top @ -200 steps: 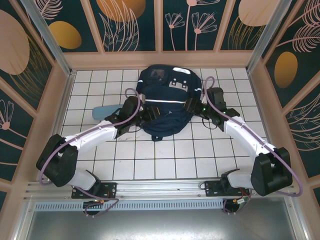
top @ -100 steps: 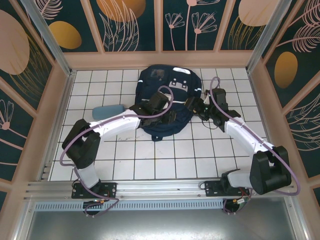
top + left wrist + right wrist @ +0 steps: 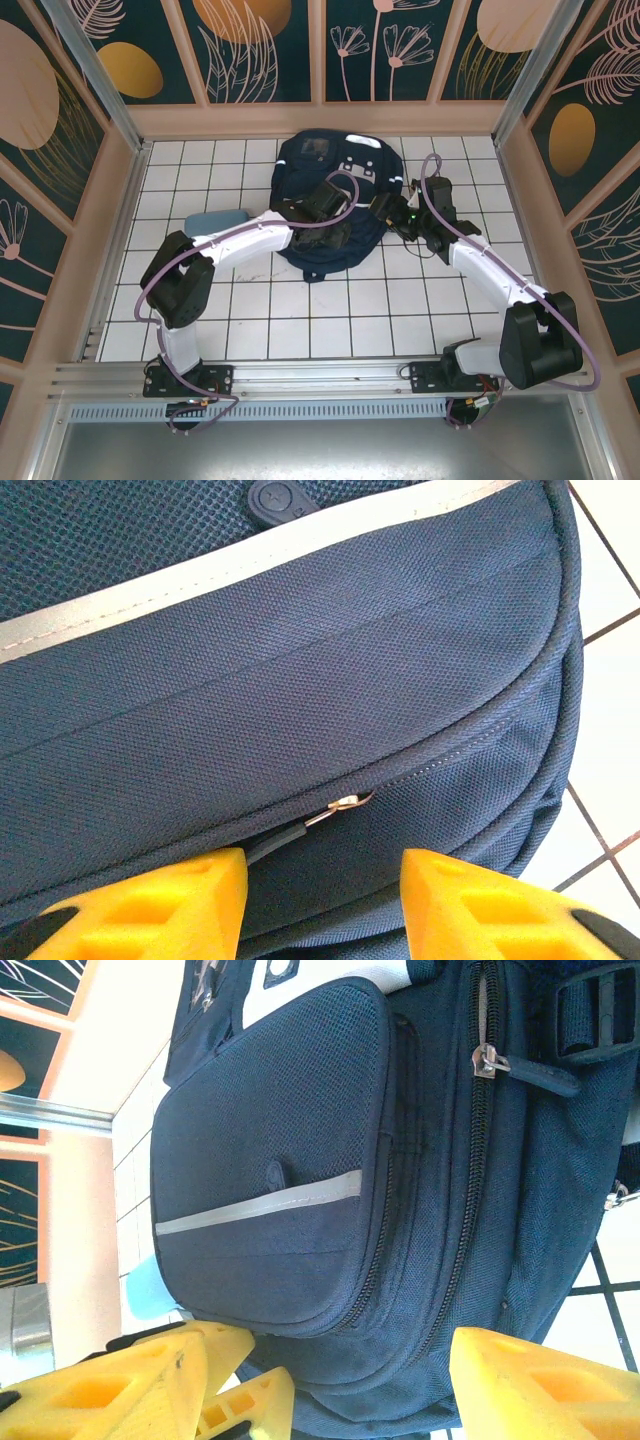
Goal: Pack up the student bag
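Blue pouch (image 3: pixel 220 219) sits on the worktop (image 3: pixel 300 310) at left, unpacked. In the last second your left arm swung from the bag's left side to over its front pocket. The left claw (image 3: pixel 320 875) now has its fingers apart, straddling the zip pull (image 3: pixel 345 802) with nothing gripped. The bag (image 3: pixel 330 165) lies flat at far centre, zip closed. Right claw (image 3: pixel 340 1348) stayed almost still at the bag's right side, fingers apart. You're likely set up to open the pocket.
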Robot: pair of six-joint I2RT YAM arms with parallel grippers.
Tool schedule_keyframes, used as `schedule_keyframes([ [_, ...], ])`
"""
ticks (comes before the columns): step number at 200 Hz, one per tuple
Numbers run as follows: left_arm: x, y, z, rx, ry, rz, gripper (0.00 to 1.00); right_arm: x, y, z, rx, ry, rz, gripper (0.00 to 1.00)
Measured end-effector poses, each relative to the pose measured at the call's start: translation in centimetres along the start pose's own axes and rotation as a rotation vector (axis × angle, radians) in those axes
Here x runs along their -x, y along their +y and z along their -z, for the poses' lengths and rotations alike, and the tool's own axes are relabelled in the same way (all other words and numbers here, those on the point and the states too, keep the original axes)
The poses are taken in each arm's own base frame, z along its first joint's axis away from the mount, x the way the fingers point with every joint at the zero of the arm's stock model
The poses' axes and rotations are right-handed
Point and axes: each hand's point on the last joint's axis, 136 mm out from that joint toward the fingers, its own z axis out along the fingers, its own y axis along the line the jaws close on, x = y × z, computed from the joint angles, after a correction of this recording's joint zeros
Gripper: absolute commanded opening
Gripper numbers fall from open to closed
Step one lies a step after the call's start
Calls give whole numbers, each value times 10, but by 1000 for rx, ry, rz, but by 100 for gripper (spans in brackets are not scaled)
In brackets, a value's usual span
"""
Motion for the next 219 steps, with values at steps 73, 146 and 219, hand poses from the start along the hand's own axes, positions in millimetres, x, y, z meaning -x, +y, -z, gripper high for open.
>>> schedule_keyframes([
  [73, -2, 14, 5, 77, 12, 18, 52, 0, 0, 0, 0, 0, -3, 66],
  [146, -6, 15, -6, 92, 46, 10, 38, 0, 0, 0, 0, 0, -3, 66],
  [219, 1, 11, -13, 76, 20, -11, 17, -2, -1, -3, 2, 15, -14, 65],
])
